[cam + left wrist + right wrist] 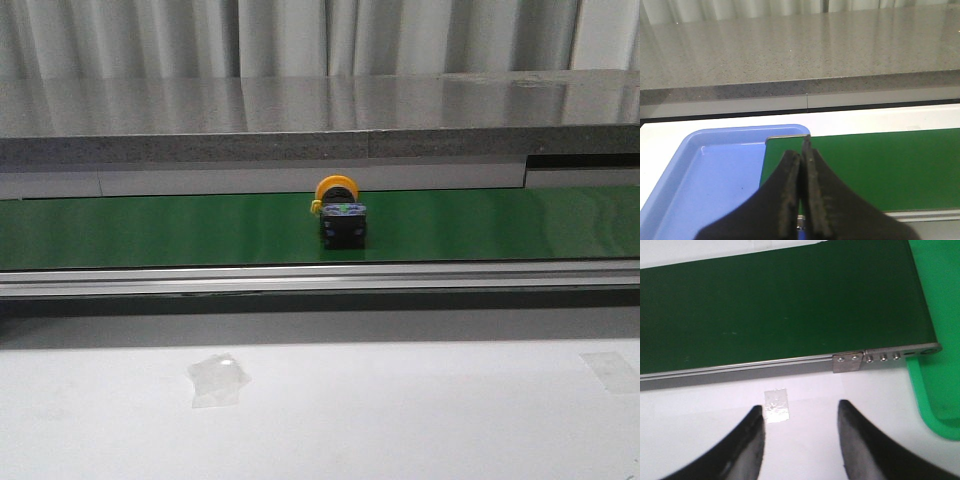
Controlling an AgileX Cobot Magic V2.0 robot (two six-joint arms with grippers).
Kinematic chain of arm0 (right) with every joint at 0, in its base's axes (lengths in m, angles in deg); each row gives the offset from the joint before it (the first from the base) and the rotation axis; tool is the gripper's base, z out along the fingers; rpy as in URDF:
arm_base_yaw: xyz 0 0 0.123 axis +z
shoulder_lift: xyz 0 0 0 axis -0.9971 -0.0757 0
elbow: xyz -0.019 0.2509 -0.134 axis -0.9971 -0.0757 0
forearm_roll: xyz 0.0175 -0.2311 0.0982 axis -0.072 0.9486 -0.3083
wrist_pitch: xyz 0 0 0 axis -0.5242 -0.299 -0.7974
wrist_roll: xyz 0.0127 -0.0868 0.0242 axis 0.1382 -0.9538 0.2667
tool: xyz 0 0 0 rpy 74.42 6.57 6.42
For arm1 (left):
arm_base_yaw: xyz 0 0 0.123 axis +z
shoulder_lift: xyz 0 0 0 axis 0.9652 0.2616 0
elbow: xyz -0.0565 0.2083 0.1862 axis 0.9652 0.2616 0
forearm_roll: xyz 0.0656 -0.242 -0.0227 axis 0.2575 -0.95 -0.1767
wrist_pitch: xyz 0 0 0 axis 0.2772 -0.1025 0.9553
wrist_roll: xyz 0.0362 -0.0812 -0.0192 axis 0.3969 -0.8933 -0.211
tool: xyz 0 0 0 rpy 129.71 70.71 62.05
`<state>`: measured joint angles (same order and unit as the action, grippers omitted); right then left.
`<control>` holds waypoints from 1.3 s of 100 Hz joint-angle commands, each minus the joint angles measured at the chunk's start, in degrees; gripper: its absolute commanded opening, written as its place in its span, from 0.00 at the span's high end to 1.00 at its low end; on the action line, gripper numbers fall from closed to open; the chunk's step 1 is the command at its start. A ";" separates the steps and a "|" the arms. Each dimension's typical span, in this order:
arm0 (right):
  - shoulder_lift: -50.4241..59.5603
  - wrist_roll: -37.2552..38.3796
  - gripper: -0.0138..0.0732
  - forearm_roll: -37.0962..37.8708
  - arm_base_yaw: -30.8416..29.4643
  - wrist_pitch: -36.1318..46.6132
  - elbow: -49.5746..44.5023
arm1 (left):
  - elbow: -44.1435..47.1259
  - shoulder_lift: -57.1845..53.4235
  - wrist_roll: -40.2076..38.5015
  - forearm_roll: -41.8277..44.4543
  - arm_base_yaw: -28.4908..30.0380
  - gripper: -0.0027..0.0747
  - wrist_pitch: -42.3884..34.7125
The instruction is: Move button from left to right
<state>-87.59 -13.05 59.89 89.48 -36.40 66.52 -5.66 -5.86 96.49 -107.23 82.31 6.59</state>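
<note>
Over white table (700, 430), right hand (800, 440) gapes, holding nothing.

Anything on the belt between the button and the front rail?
Nothing: front view shows bare green belt between the button and the metal rail.

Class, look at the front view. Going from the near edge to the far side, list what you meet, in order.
White table with clear tape patches → metal rail → green belt carrying the button → grey stone counter → curtains.
</note>
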 commanded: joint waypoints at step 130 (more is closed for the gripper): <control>-34.47 -32.87 0.29 -21.71 6.11 8.03 20.94 | -1.58 0.15 -0.06 -1.26 -0.34 0.99 -3.99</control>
<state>-123.62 -44.52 38.58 95.43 -31.58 85.39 -5.66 -5.86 96.49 -107.26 82.31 6.59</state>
